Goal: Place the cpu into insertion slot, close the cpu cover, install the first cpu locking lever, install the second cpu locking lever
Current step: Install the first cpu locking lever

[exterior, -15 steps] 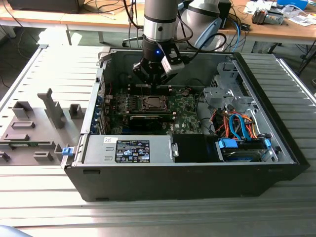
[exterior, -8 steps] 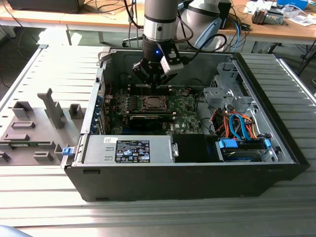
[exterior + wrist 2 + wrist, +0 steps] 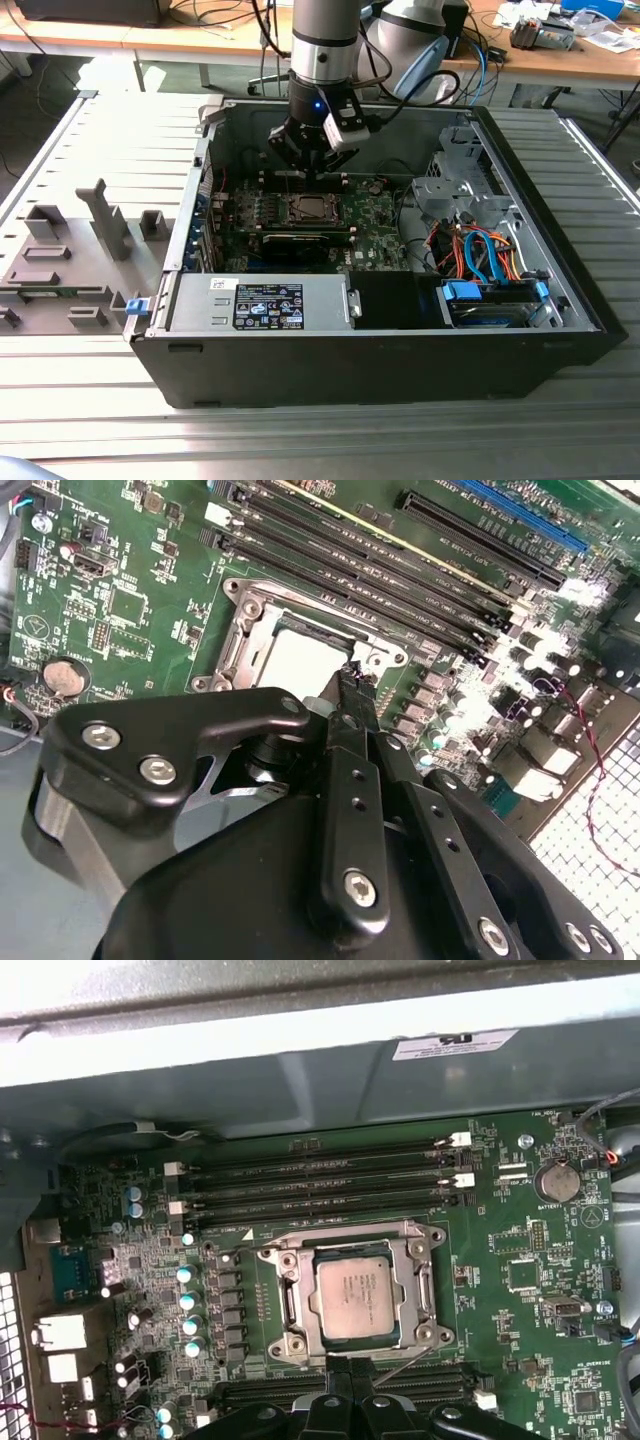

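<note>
gripper [image 3: 350, 677]: tips pressed together, just beside the cpu cover [image 3: 240, 630] edge
cpu [image 3: 353, 1296]: lay framed under that cover
around: memory slots [image 3: 320, 1188] ran close alongside; case wall [image 3: 300, 1080] stood beyond

The cpu [image 3: 355, 1298] has a dull silver-grey metal top. The cpu cover [image 3: 425, 1278] framing it is brighter bare metal, smooth and faintly glossy. The circuit board [image 3: 520, 1310] is matt green, and its memory slots [image 3: 320, 1188] are black plastic. The gripper [image 3: 352, 680] is matt black (screw heads [image 3: 361, 888] shiny steel). The computer case [image 3: 400, 365] looks like metal with a dark, matt finish.
</note>
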{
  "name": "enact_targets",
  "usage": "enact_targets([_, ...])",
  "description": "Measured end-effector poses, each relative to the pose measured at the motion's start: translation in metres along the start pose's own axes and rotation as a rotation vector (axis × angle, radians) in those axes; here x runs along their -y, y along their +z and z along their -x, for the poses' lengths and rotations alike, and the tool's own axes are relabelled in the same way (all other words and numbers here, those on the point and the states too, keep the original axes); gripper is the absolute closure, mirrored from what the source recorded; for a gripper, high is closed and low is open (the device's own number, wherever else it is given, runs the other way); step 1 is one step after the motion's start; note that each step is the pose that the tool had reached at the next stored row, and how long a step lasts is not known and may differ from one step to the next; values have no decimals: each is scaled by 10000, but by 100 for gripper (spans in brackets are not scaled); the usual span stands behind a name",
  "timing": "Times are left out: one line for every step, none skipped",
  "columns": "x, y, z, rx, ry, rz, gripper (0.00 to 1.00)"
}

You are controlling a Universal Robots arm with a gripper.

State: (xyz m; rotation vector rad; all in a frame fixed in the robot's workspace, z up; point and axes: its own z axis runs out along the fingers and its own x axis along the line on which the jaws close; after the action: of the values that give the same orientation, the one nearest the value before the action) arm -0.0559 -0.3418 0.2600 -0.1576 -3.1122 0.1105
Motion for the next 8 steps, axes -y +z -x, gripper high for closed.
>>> enact_targets([0,0,0,-3,53,-6,89])
enact_targets([0,0,0,-6,108,-12,89])
enact_targets([0,0,0,-9,146,-17,89])
enact_targets([0,0,0,-11,179,-21,89])
enact_targets([0,0,0,-14,232,-27,89])
enact_targets([0,0,0,-16,265,-31,89])
enact_targets([0,0,1,-18,313,-36,89])
enact_targets([0,0,1,-22,381,-43,89])
